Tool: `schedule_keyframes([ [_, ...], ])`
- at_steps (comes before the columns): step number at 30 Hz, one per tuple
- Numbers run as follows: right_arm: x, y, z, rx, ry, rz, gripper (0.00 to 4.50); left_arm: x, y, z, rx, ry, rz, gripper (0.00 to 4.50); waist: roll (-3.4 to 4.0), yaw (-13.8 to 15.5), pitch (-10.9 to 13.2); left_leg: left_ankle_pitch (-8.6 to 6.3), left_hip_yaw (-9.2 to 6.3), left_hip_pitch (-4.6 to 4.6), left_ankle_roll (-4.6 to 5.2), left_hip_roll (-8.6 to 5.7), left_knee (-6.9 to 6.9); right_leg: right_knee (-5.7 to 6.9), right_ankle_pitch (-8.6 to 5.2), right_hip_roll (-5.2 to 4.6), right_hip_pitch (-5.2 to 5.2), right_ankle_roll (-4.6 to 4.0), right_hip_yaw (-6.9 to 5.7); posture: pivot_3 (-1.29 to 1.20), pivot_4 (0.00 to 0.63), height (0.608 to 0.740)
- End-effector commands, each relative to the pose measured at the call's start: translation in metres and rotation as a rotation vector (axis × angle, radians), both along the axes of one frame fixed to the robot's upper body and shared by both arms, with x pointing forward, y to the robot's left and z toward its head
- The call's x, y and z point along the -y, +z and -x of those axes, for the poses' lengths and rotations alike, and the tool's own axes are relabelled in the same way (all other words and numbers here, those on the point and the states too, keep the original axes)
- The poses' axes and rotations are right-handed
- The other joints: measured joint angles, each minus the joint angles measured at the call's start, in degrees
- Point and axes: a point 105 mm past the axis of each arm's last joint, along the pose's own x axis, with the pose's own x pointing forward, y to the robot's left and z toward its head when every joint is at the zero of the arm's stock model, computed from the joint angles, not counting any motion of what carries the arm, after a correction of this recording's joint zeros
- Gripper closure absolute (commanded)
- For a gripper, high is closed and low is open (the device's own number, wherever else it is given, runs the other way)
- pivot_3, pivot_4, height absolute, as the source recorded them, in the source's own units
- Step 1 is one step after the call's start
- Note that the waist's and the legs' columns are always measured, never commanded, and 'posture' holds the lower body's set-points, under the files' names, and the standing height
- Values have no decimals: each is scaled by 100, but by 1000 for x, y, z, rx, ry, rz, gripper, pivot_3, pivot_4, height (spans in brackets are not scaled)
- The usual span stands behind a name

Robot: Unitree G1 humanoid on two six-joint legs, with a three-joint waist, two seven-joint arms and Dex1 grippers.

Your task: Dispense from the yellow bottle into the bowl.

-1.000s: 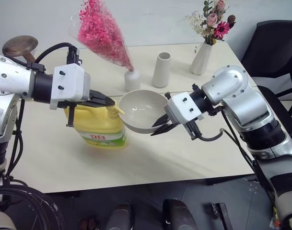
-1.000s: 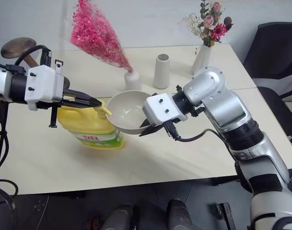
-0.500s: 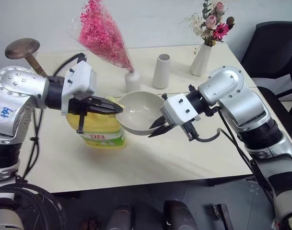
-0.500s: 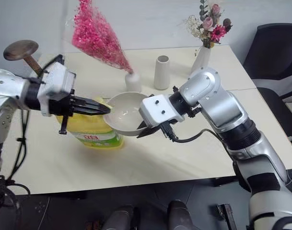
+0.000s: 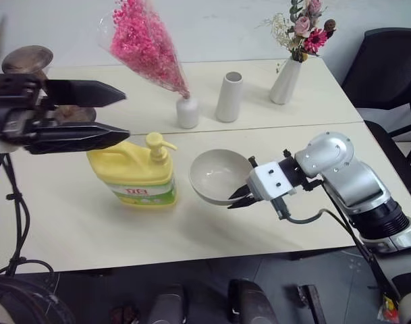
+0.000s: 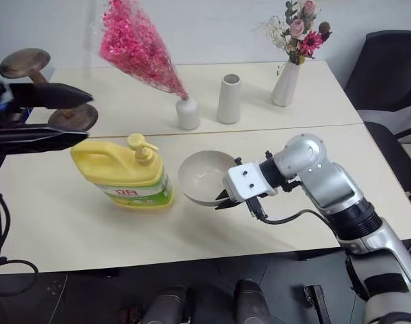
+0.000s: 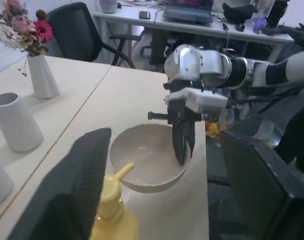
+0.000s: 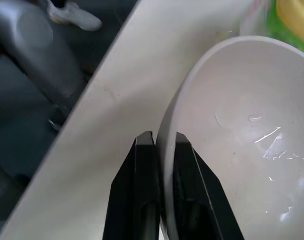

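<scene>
Gripping the near rim of the bowl (image 5: 217, 177) between closed jaws, one finger inside the wall and one outside, the right gripper (image 5: 240, 198) holds it in the air above the bench (image 5: 77, 223), just beside the yellow bottle (image 5: 132, 177) and on its spout side. The bottle stands upright on the bench, pump head (image 5: 155, 141) up and nozzle pointing toward the bowl but not reaching over its rim. The left gripper (image 5: 117, 113) hovers above and to the left of the bottle, jaws spread wide and holding nothing, clear of the pump. Streaks inside the bowl, seen in the right wrist view, suggest some liquid is already there. Judged from this layout, the step in hand is either a repeat pump or the close of dispensing. A further press would call for bringing the bowl's rim under the nozzle and lowering the left gripper onto the pump head, pressing straight down so the bottle does not tip.
</scene>
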Motion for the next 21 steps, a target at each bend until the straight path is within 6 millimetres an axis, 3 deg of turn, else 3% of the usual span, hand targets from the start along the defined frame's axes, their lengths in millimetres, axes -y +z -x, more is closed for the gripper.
schedule_keyframes([
  [1,7,-18,-13,33,-84,-13,4500,-7,-5,20,6,68,-26,29,1,3,1,0,-1,2,-1,0,-1,2,-1,1,0,-2,7,0,150,740],
  [5,8,-42,-35,53,-224,-70,4500,-19,-38,34,-37,197,-103,29,2,-23,1,0,3,2,-3,4,-2,-5,-2,3,-1,-4,20,0,150,740],
  [10,13,-59,-45,60,-277,-76,4500,-28,-46,34,-17,260,-89,29,2,26,2,0,-7,4,-12,7,-1,-34,-5,5,6,-10,29,0,150,740],
  [15,20,-62,-47,-17,-340,-106,2930,-33,-53,33,-15,285,-73,0,2,5,2,-1,-7,5,-12,5,-3,-38,-5,2,7,-11,33,0,150,740],
  [21,40,-29,-49,-25,-396,-181,811,-41,-62,33,-43,311,-59,0,6,4,4,-2,-4,5,-14,8,-9,-38,-5,3,4,-11,34,0,150,740],
])
